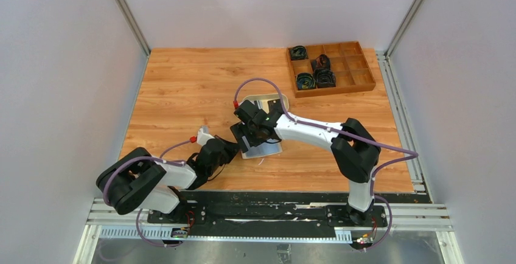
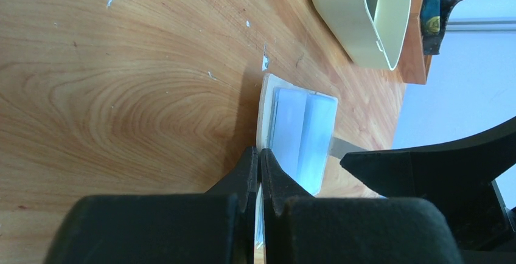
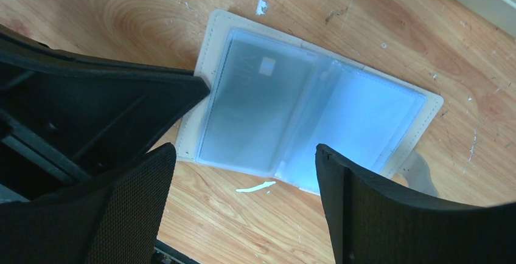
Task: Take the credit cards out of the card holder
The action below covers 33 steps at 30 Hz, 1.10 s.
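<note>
Now: card holder open flat, pinned at one edge.
Your left gripper [image 2: 260, 168] pinches the cream border of the card holder [image 3: 371, 109] lying on the tabletop [image 3: 91, 8]; your right gripper [image 3: 243, 154] hangs spread just above it. The grey credit card [image 3: 255, 97] in its clear sleeve looks thin, stiff and slick, so take its exposed edge and slide it out.

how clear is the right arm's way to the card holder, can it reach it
Probably yes: the right pincer hangs open just above the open card holder, nothing between them; the left pincer only pinches one edge.
</note>
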{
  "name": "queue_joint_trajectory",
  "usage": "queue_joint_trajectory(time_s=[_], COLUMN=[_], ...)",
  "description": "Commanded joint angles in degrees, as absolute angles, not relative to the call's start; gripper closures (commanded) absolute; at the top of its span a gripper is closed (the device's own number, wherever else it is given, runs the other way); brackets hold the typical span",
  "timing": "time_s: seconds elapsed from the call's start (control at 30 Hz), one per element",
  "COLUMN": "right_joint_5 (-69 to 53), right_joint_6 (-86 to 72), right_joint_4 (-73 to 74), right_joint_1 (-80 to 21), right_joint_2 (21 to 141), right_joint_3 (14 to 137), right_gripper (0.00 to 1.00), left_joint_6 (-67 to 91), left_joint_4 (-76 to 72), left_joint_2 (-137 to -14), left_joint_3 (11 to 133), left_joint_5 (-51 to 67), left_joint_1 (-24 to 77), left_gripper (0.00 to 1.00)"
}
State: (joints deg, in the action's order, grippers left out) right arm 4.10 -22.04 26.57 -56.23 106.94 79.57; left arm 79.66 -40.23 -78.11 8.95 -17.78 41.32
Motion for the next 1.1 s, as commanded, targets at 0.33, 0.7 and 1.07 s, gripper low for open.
queue_joint_trajectory(time_s=[0.33, 0.7, 1.07], right_joint_5=[2.38, 2.94, 7.11], right_joint_6=[-20.57, -20.19, -18.37], right_joint_4=[23.95, 21.97, 21.71], right_joint_1=[-54.72, -53.69, -50.86], right_joint_2=[110.76, 111.27, 110.42], right_joint_3=[79.21, 76.29, 73.16], right_gripper=[0.12, 0.12, 0.12], left_joint_6=[79.94, 79.59, 78.79], left_joint_4=[-42.27, -40.39, -37.93], left_joint_2=[-78.16, -77.08, -75.96], left_joint_3=[8.14, 8.39, 9.16], left_joint_5=[-17.99, -18.19, -18.28], left_joint_1=[40.96, 40.96, 40.96], left_gripper=[1.00, 1.00, 1.00])
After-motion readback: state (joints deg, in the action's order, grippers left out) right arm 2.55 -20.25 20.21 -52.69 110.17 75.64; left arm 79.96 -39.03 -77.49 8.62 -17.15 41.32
